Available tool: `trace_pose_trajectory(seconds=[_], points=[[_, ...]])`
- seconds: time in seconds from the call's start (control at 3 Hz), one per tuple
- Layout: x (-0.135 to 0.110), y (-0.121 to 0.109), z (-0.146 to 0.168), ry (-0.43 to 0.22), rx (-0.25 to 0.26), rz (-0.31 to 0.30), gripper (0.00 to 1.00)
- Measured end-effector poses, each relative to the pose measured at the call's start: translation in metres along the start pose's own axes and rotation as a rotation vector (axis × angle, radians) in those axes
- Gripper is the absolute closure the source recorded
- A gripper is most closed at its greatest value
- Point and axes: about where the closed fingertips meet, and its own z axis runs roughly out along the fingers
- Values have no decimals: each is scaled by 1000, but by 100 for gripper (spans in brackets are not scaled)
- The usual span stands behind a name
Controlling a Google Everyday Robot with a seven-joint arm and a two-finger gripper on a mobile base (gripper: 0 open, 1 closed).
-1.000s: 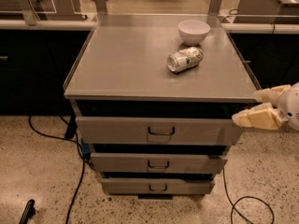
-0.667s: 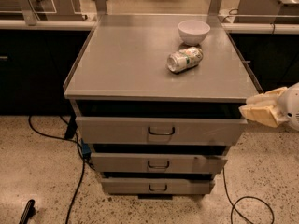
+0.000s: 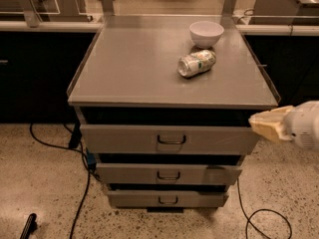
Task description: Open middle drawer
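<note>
A grey cabinet has three stacked drawers. The middle drawer [image 3: 169, 174] is a low wide grey front with a small dark pull handle [image 3: 169, 176], below the taller top drawer [image 3: 169, 139] and above the narrowest bottom drawer [image 3: 168, 199]. All three fronts stand out a little from the cabinet. My gripper [image 3: 264, 124], with cream-coloured fingers, is at the right edge of the view. It is level with the top drawer's right end, above and to the right of the middle drawer, and touches nothing I can see.
On the cabinet top [image 3: 134, 68] a white bowl [image 3: 206, 33] stands at the back right, with a can [image 3: 196, 63] lying on its side before it. Black cables [image 3: 79, 193] run over the speckled floor on both sides. Dark counters stand behind.
My gripper has moved down a little, still by the top drawer's right end. The drawers, bowl and can have not moved.
</note>
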Motion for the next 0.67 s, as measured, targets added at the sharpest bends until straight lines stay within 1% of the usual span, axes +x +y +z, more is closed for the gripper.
trace_pose_trajectory(seconds=[0.33, 0.67], points=[[21, 16, 44, -101, 7, 84, 100], [45, 30, 81, -197, 35, 210, 100]])
